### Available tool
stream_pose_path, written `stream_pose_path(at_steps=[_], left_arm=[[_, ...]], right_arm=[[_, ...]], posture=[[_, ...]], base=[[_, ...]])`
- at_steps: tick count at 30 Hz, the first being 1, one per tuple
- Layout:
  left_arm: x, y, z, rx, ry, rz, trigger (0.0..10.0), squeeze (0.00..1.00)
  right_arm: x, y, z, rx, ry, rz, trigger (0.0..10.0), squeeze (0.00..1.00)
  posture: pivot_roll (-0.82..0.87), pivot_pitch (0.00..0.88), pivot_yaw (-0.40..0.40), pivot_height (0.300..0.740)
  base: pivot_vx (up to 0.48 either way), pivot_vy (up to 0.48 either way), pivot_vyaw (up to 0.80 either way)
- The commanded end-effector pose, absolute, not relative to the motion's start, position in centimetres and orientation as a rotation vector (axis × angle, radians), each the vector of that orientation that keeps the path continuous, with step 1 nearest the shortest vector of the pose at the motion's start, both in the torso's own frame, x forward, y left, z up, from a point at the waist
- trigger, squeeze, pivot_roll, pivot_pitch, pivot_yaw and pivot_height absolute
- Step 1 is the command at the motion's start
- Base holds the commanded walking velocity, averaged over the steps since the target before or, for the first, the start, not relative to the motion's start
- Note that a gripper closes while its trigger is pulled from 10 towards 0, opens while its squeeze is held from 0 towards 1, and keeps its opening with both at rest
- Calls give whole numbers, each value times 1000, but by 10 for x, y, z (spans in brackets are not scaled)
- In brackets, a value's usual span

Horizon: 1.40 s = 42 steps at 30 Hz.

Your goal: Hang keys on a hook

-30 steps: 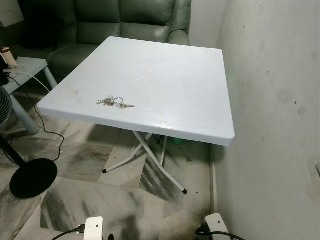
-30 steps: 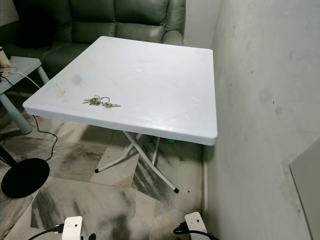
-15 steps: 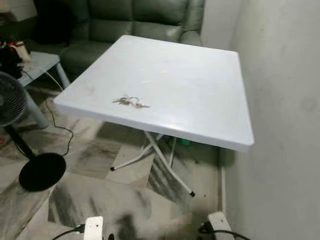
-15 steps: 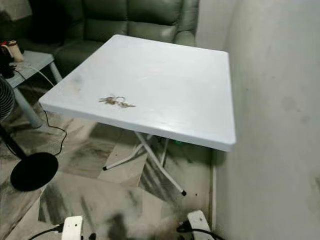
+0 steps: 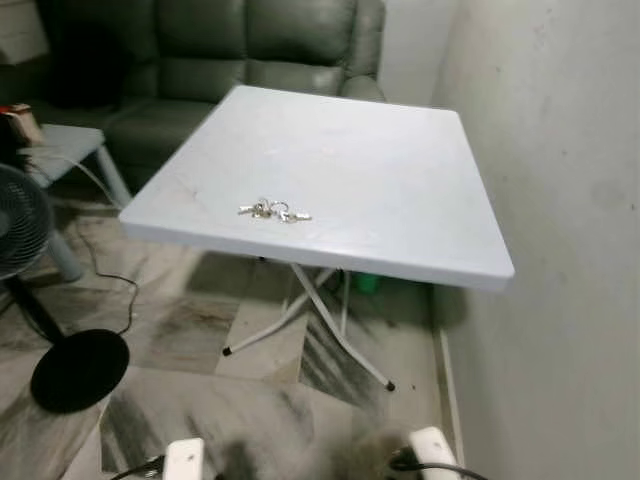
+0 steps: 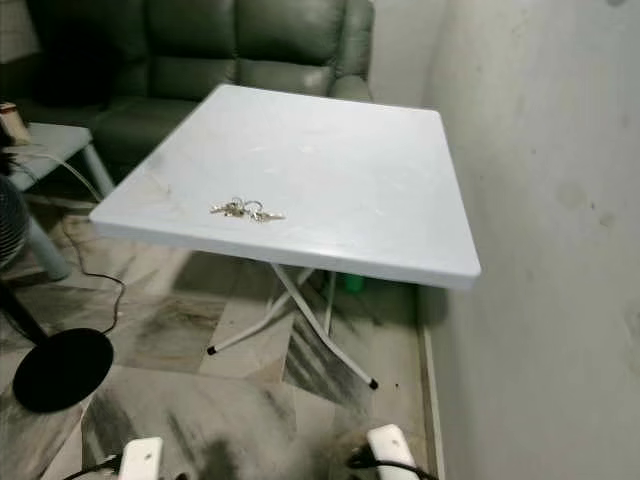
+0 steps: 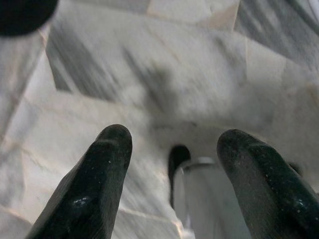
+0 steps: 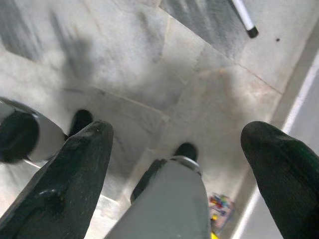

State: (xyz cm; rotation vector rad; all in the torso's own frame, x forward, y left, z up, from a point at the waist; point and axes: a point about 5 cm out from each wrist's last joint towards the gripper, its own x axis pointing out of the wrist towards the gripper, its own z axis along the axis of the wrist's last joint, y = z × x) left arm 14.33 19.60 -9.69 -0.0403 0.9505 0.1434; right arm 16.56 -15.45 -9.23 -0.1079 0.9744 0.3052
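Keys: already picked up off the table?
No, the keys lie on the white table near its front edge, with no gripper near them.

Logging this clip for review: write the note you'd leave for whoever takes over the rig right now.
Left tool: open, empty, hanging low over the marble floor.
Right tool: open, empty, also pointing down at the floor.
Keys: lying loose on the white folding table, near its front edge on the robot's left.
Done: nothing picked up.
Left: step up to the table, grasp the keys, find a hook and hang them.
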Motion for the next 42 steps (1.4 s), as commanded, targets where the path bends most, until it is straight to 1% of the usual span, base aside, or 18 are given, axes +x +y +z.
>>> stream_pose_path(at_steps=[1,30,33,42], left_arm=[[148,184,-97,-63,940,118,10000,0],[144,186,-98,-51,952,111,10000,0],[145,185,-98,-45,953,106,10000,0],[143,184,-98,-33,955,103,10000,0]], right_arm=[[164,-171,-92,-129,987,269,10000,0],[159,-170,-94,-126,998,268,10000,0],[158,-171,-95,-127,1002,264,10000,0],[157,-172,-95,-127,1004,267,10000,0]], posture=[[-40,0,-39,740],[-38,0,-36,740],[-40,0,-37,740],[-37,0,-41,740]], base=[[0,480,0],[0,480,0],[0,344,0],[0,0,0]])
